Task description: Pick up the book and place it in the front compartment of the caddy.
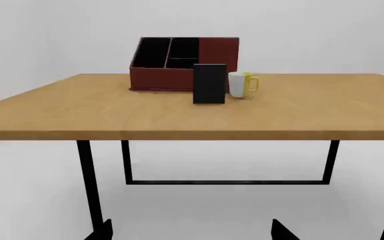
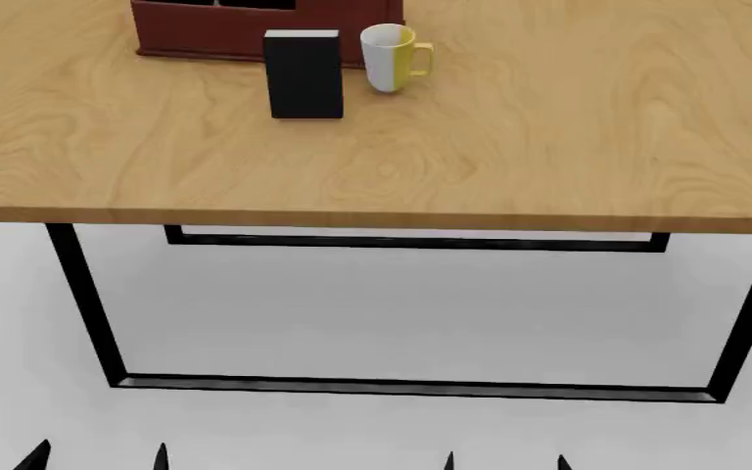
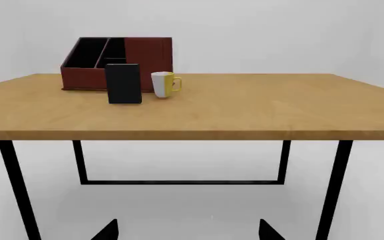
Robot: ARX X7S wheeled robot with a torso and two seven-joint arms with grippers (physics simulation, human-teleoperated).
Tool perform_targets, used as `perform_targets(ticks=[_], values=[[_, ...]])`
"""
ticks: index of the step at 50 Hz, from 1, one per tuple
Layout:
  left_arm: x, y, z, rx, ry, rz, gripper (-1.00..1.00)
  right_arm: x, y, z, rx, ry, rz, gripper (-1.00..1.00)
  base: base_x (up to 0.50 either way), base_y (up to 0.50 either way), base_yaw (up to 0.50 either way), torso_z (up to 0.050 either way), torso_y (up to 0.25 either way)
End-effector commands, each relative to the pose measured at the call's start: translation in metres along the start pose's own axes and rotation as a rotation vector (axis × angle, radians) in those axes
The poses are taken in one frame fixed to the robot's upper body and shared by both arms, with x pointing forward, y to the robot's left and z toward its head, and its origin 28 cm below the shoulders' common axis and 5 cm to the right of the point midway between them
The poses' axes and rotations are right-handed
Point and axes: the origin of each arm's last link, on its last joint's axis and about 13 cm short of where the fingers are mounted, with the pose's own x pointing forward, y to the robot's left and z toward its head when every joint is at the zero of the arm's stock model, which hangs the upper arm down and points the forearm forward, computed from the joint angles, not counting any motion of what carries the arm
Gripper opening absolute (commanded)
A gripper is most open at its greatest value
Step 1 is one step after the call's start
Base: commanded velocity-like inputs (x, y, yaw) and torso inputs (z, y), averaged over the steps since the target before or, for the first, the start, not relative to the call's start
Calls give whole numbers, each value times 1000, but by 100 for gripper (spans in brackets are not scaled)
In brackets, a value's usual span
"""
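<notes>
The book (image 2: 305,75) stands upright in the upper left of the head view, long axis vertical, its plain matte black cover facing the camera, with no readable title. Just behind it sits the caddy (image 1: 178,67), a reddish-brown leather-look box with black-lined cells. Beside the book stands a white mug with a yellow handle (image 2: 391,58). All rest on the wood-grain worktop (image 2: 507,147) with black metal legs. Both end effectors hang low, well apart from the book: the left end effector (image 2: 95,458) and right end effector (image 2: 504,462) show spread fingertips with nothing between them.

You see a wooden table (image 2: 507,147). A black book (image 2: 305,74) stands upright before a reddish-brown caddy (image 2: 193,39), just beside a white-and-yellow mug (image 2: 392,59).
</notes>
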Motion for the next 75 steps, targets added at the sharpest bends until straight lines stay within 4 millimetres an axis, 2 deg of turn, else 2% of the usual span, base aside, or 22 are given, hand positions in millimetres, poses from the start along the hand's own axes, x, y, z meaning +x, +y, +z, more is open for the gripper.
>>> perform_targets(ticks=[1, 4, 6, 10, 18, 24, 26, 36, 45, 75], values=[[0, 0, 1, 0, 0, 0, 100, -1, 0, 1, 0, 0, 0, 100, 0, 0, 0, 0, 0], [2, 1, -1, -1, 7, -1, 100, 0, 1, 2, 6, 0, 3, 100, 0, 0, 0, 0, 0], [3, 1, 0, 5, 13, 6, 100, 1, 0, 4, -51, 9, -2, 100, 0, 0, 0, 0, 0], [8, 1, 7, 14, 13, 11, 100, 1, -3, 18, -42, 5, -6, 100, 0, 0, 0, 0, 0], [10, 6, 43, 28, 28, 34, 100, 2, -4, 70, -100, 5, 16, 100, 0, 0, 0, 0, 0], [6, 8, 71, 79, 39, 56, 100, 0, -5, 92, -136, 10, 19, 100, 0, 0, 0, 0, 0], [4, 9, 80, 49, 39, 38, 100, -1, -7, 101, -146, 12, 12, 100, 0, 0, 0, 0, 0], [-1, 11, 110, 83, 5, 49, 100, -9, -12, 139, -174, -26, -13, 100, 0, 0, 0, 0, 0], [-2, 10, 126, 76, -34, 31, 100, -6, -8, 146, -187, -37, -20, 100, 0, 0, 0, 0, 0], [2, 9, 121, 75, -35, 25, 100, -2, -5, 145, -186, -40, -14, 100, 0, 448, 0, 0, 0]])
